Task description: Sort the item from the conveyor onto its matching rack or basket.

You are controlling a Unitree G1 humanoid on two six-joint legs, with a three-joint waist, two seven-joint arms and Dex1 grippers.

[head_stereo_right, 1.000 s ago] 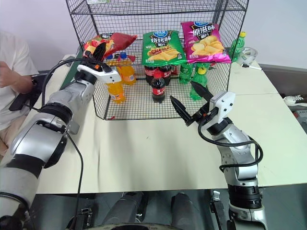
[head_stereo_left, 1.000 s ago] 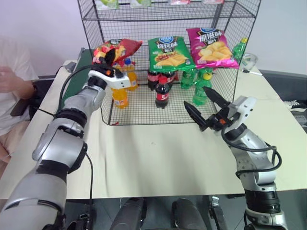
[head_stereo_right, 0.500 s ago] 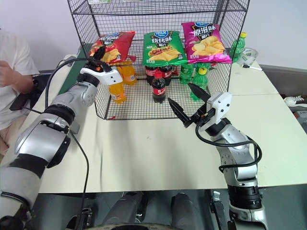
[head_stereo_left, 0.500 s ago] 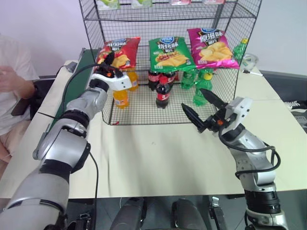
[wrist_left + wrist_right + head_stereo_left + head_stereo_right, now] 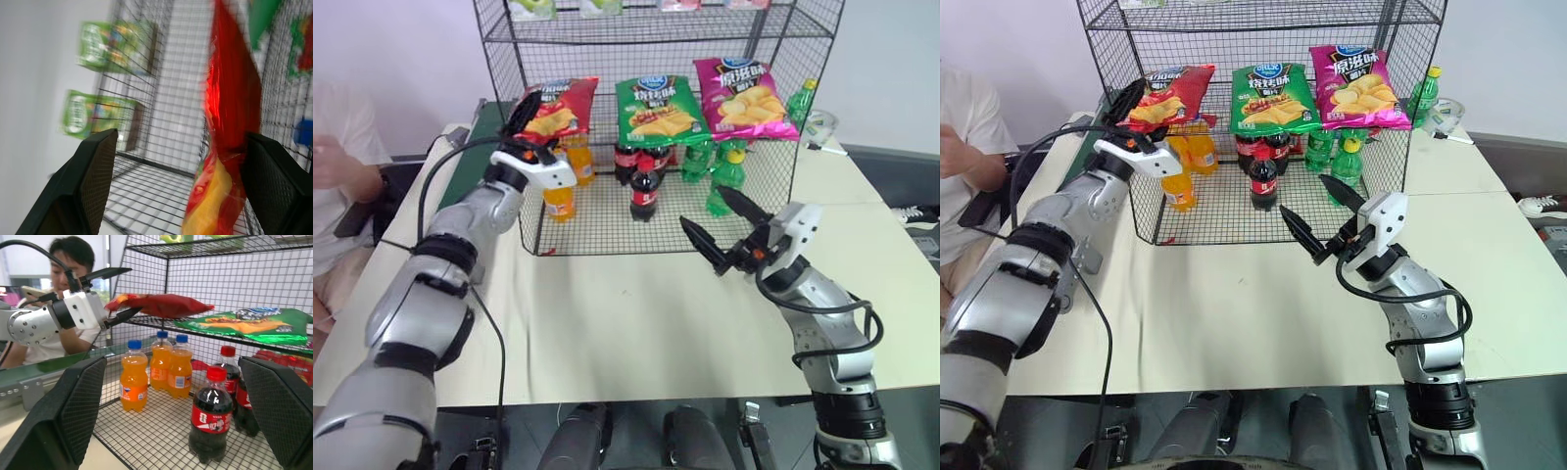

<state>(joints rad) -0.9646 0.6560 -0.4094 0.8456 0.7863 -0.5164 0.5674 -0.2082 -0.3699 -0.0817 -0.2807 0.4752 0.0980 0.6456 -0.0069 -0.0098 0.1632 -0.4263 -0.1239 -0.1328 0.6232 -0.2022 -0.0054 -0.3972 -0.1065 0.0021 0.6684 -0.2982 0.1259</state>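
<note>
Red chip bag (image 5: 553,106) sits on the wire rack's (image 5: 509,39) shelf beside the green chip bag (image 5: 658,110). Light, crinkly, squashy, so pinch an edge seam. Left gripper (image 5: 523,125) jaws apart at its corner; right gripper (image 5: 717,227) spread, empty.

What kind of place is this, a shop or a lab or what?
Most likely a lab mock-up of a shop shelf, not a real store. A black wire rack stands on a plain table, stocked with a red chip bag, a green chip bag and cola bottles, beside a conveyor.
</note>
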